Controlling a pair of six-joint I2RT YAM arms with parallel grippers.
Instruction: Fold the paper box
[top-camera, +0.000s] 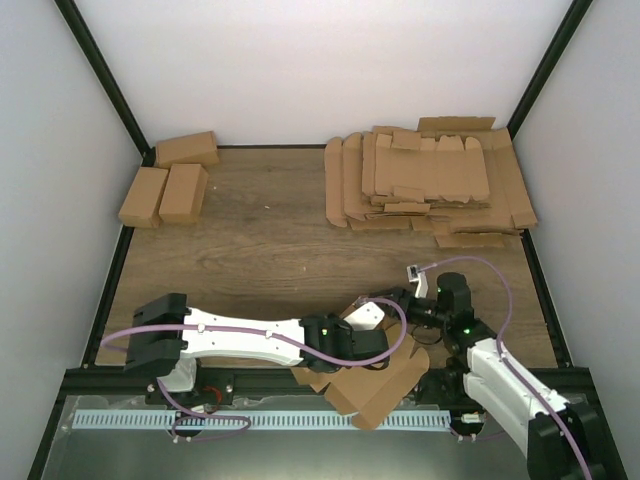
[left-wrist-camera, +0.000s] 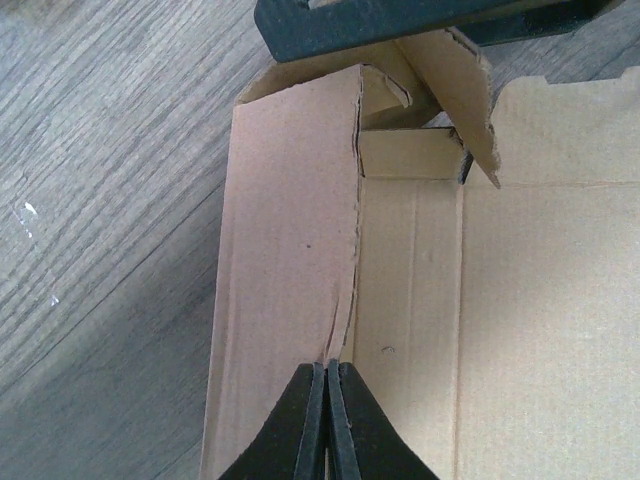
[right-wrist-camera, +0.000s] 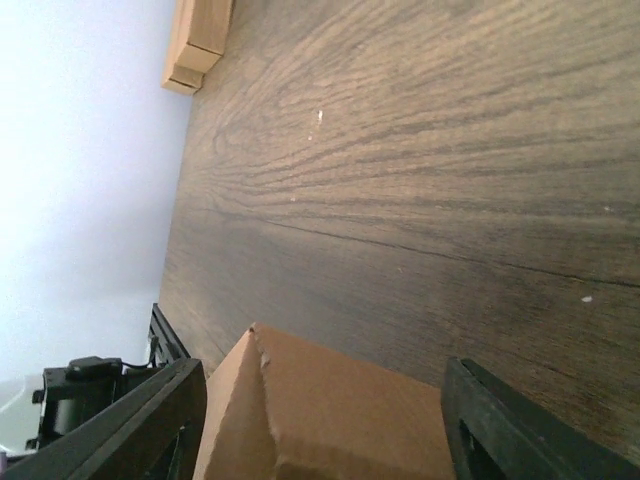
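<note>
The paper box (top-camera: 388, 385) is a brown die-cut sheet, partly folded, at the table's near edge between the arms. My left gripper (top-camera: 368, 333) is over it. In the left wrist view the left gripper (left-wrist-camera: 328, 400) is shut on the top edge of a raised side wall of the box (left-wrist-camera: 290, 250). My right gripper (top-camera: 402, 303) is open at the box's far end. In the right wrist view its fingers (right-wrist-camera: 135, 420) stand wide on both sides of a folded end of the box (right-wrist-camera: 340, 395), and I cannot tell if they touch it.
Three folded brown cartons (top-camera: 168, 183) lie at the back left. A big stack of flat cardboard blanks (top-camera: 430, 185) lies at the back right. Bare wooden table (top-camera: 270, 250) lies between them and the arms. The black frame rail (top-camera: 300, 378) runs along the near edge.
</note>
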